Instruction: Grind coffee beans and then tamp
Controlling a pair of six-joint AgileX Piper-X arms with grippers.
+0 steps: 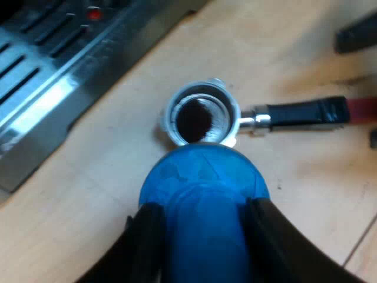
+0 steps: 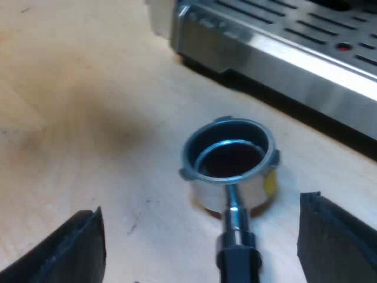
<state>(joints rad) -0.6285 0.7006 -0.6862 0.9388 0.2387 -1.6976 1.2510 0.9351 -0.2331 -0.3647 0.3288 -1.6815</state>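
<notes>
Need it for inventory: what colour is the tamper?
The tamper is blue, best in the left wrist view.

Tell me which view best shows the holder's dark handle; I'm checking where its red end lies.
The left wrist view: the round metal holder's black handle runs full length to its red end. The right wrist view catches its metal neck and first stretch.

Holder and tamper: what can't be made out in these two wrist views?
1. Tamper face: left wrist view, hidden behind its own blue body.
2. Holder near rim: left wrist view, covered by the tamper.
3. Handle red end: right wrist view, cut off by the edge.
4. Grounds level: both views, too dark to judge.
</notes>
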